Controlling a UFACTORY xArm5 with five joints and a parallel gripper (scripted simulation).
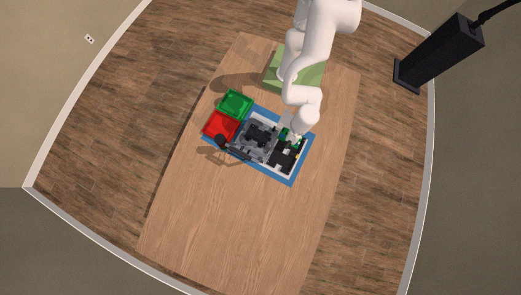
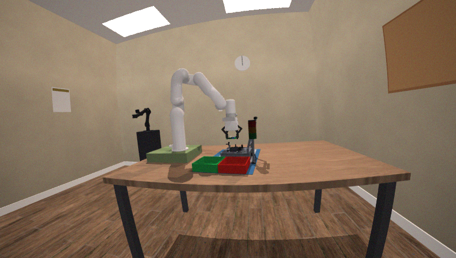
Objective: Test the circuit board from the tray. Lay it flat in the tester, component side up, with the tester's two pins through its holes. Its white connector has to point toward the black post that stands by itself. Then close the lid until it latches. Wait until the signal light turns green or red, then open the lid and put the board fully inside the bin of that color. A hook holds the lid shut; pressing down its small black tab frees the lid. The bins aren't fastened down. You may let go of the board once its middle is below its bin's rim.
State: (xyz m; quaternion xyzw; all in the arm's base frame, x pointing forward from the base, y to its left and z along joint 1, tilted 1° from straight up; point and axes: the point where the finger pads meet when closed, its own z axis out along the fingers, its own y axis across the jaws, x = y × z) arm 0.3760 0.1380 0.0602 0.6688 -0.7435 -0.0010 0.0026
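My gripper (image 2: 231, 136) hangs straight down from the white arm, shut on the green circuit board (image 2: 231, 137), which sits level between the fingertips, clear above the fixtures. From above, the wrist hides most of the board (image 1: 284, 134); its green ends show over the tray's far end, beside the tester. The grey tester (image 1: 255, 137) with black parts lies left of the black tray (image 1: 283, 157). The signal tower (image 2: 252, 129) shows dim red, amber and green segments; none looks lit. The green bin (image 1: 234, 104) and red bin (image 1: 220, 125) stand side by side, left of the tester.
Tester, tray and bins sit on a blue mat (image 1: 259, 145). The arm's green base block (image 1: 292, 74) is at the table's far end. The signal tower (image 1: 220, 139) stands by the red bin's near corner. A black pedestal (image 1: 438, 51) stands off the table.
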